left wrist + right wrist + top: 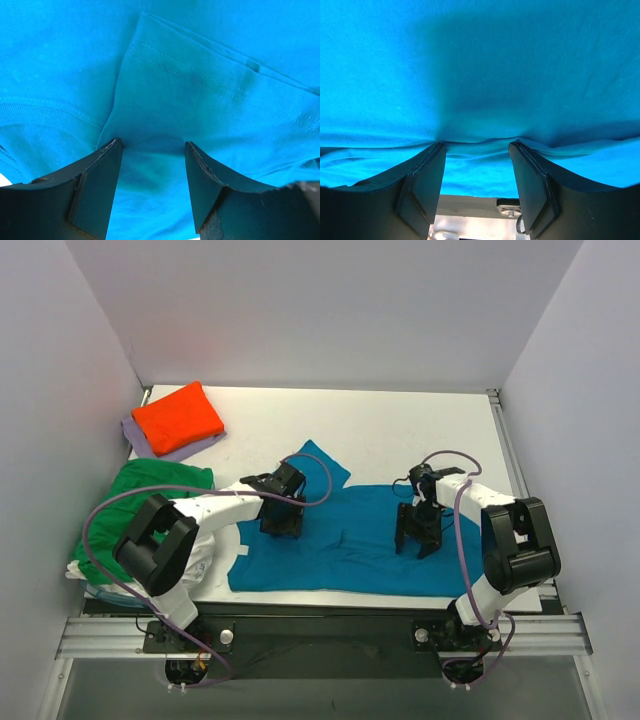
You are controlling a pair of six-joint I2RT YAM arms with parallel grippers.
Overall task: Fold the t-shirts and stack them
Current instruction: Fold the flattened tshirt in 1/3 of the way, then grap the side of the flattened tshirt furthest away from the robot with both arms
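I count five soft cloth shirts on the white bench (400,425). One teal-blue shirt (350,550) lies spread and wrinkled at the near middle, one orange shirt (178,417) sits folded square on one lavender shirt (133,430) at the far left corner, and one green shirt (150,485) is crumpled at the left edge beside one white shirt (215,555). My left tool (282,530) and right tool (418,543) each stand wide apart, tips pressed onto the teal-blue shirt with a low ridge of cloth between them.
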